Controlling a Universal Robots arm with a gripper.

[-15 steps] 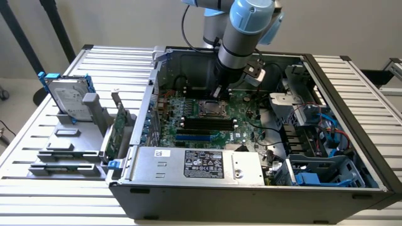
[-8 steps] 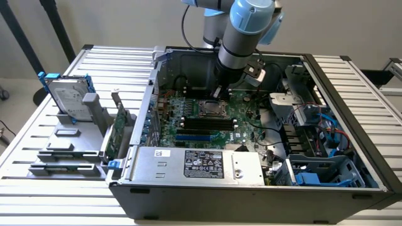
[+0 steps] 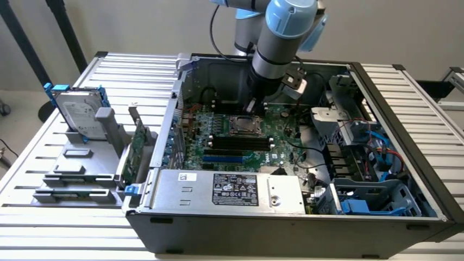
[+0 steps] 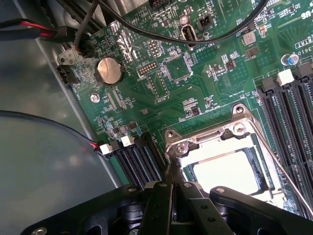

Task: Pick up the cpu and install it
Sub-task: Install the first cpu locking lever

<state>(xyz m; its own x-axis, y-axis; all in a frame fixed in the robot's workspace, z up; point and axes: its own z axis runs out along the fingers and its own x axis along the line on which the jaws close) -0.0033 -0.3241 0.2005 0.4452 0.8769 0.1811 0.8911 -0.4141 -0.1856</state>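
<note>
a robot arm [image 3: 279, 38] reached down into an open computer case [image 3: 290, 217] that lay on a slatted metal surface [image 3: 427, 103], its hand [image 3: 251, 110] lowered to the motherboard [image 3: 239, 144] at the 12 o'clock edge of the socket [image 3: 245, 125]. the hand's fingers [image 4: 164, 196] were pressed together, with nothing seen between them, and their tips stood just at the socket's metal frame [image 4: 205, 142]. the cpu [image 4: 226, 172] lay flat inside that socket, its pale lid showing through the frame's square opening; whether the fingertips touched the frame could not be told. a thin retention lever [image 4: 283, 171] ran along one side of the socket. black memory slots [image 3: 236, 142] sat at 6 o'clock of the socket in the exterior view, and a coin battery [image 4: 108, 70] and black cables [image 4: 146, 34] crossed the green board in the wrist view. a silver power supply [image 3: 228, 190] with a black label filled the case's near edge, and blue-clipped drive bays [image 3: 373, 198] sat at 4 o'clock. outside the case, at 9 o'clock, a hard drive [image 3: 76, 117] with blue rails stood upright in a grey holder [image 3: 87, 163], with an expansion card [image 3: 134, 149] standing just beside the case wall.
</note>
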